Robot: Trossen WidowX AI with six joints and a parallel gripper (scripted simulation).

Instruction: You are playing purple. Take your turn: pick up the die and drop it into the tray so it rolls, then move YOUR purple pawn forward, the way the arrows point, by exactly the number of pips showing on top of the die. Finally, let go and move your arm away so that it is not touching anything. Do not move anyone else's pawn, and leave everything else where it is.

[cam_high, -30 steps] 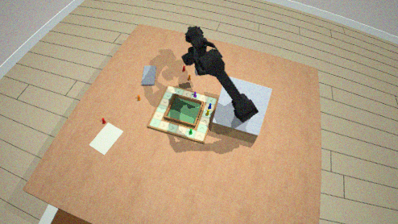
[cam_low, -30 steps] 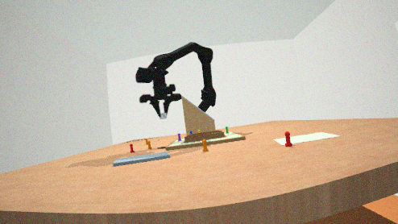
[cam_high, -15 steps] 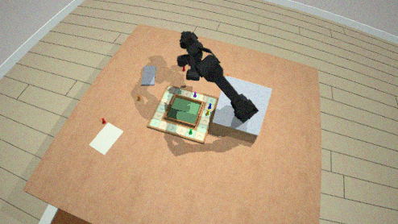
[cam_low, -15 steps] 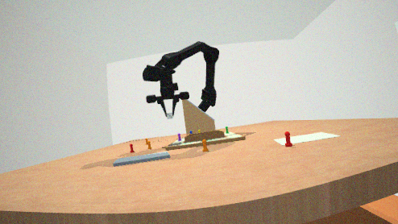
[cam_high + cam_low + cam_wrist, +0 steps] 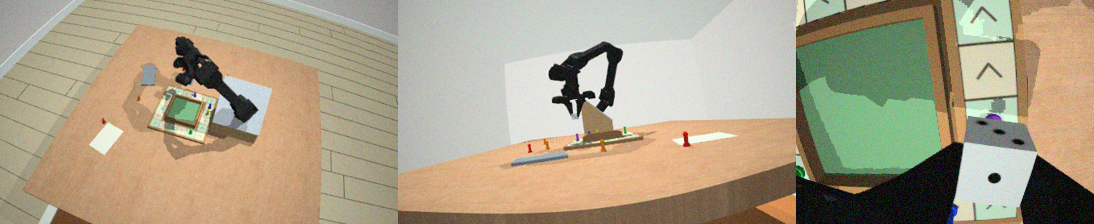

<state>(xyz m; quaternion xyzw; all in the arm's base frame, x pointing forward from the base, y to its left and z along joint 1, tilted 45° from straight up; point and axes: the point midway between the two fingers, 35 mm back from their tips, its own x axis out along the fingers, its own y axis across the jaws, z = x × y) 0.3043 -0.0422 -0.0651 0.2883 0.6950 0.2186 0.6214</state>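
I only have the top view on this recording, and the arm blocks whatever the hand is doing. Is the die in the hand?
Observer: Yes. In the wrist view the hand is shut on the die.
Operator: Is it over the tray?
Observer: Not quite. The wrist view shows the die above the arrow squares beside the green tray.
Operator: How high is the hand?
Observer: The exterior view shows it well above the board, not touching it.
Operator: Where is the purple pawn?
Observer: In the wrist view it peeks out just behind the die's top edge.
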